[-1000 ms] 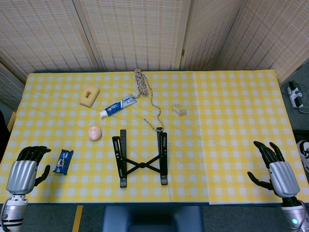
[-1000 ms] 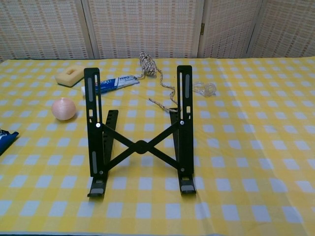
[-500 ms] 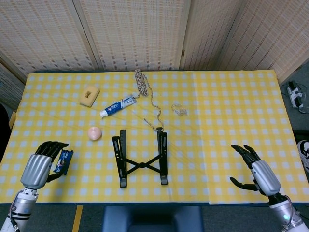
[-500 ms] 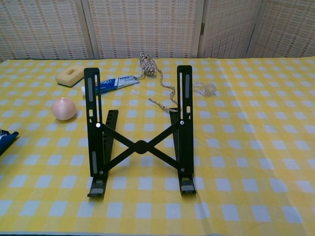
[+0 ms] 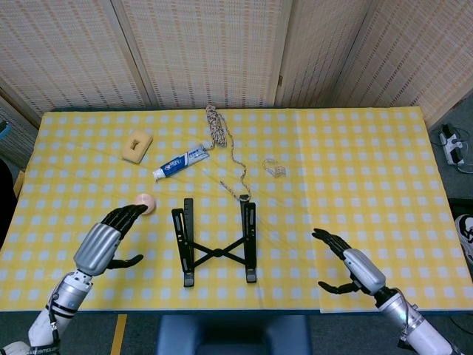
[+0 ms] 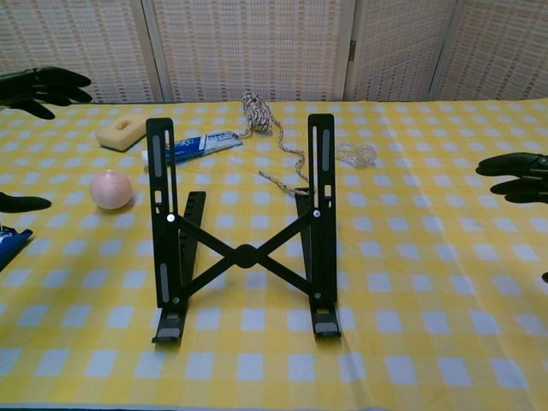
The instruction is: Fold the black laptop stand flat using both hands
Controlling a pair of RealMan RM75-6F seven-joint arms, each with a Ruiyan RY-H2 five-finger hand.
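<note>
Left hand is empty, fingers spread and thumb out, over the yellow checked tablecloth. Right hand is the same: fingers apart, holding nothing. Neither touches anything.

The black laptop stand sits between the two hands, well apart from both and nearer the left one. It is not yet folded: in the chest view both slotted rails stand up steeply with the X brace crossed between them, feet on the cloth.

The pink ball lies just beyond the left fingertips; contact can't be judged from the head view. In the chest view the blue packet shows only as a corner at the frame's left edge, below that hand's thumb.

Further out, past the stand: toothpaste tube, tan sponge block, braided cord trailing down to the stand's right rail, and a small clear item well ahead of the right hand.
</note>
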